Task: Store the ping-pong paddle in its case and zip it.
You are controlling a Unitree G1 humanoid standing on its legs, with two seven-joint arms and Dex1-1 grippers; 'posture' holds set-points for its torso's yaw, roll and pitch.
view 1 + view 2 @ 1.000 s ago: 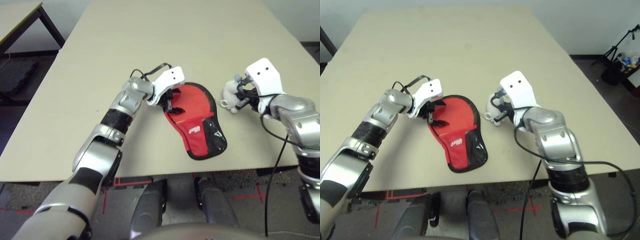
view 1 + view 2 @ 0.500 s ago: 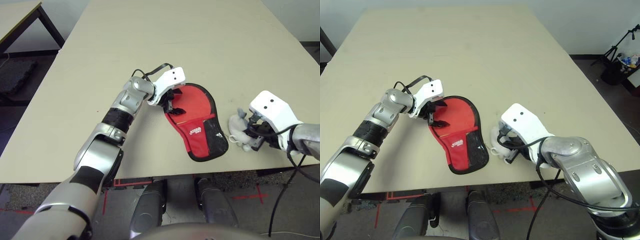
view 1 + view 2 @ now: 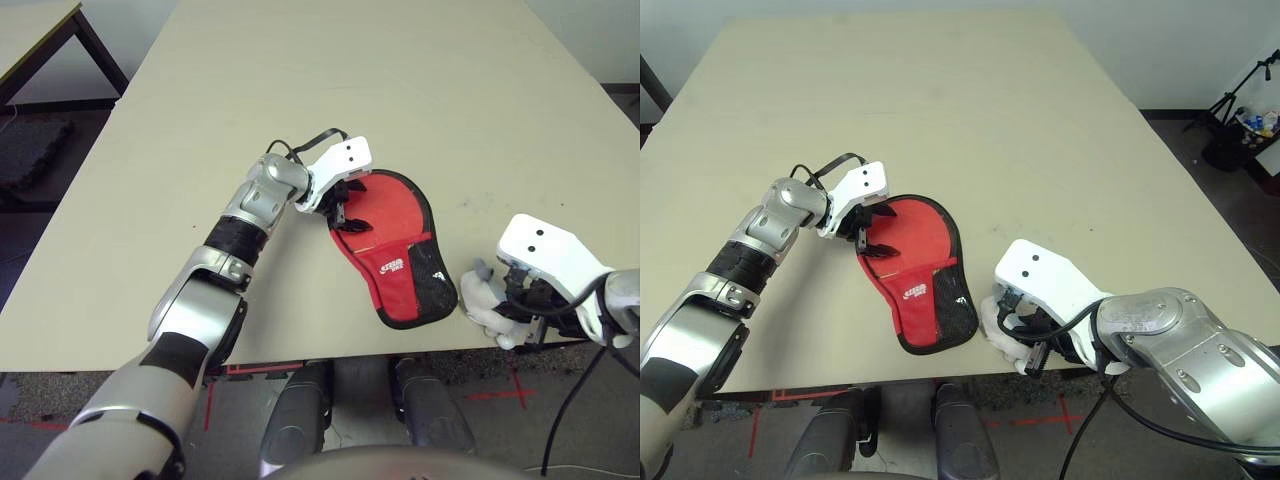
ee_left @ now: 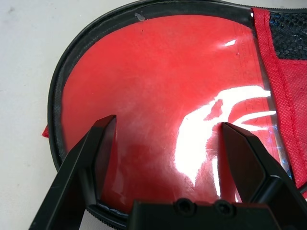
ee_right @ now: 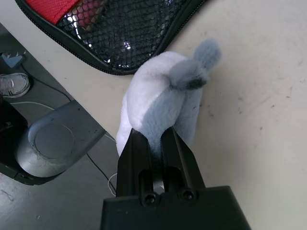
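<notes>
Bearing a white logo too small to read, red case (image 3: 395, 245)

The left arm reaches forward across the table, its silver forearm angled toward the middle, wrist bent so the left gripper (image 3: 343, 203) points down and to the right. Its two black fingers (image 4: 98, 158) stand wide apart, straddling the red case (image 4: 158, 100) directly below them, tips at or just above its surface. The right arm is drawn back near the table's front edge, elbow out, and the right gripper (image 5: 154, 138) points steeply down, pinched tight on a grey-white plush lump (image 5: 160, 103).
</notes>
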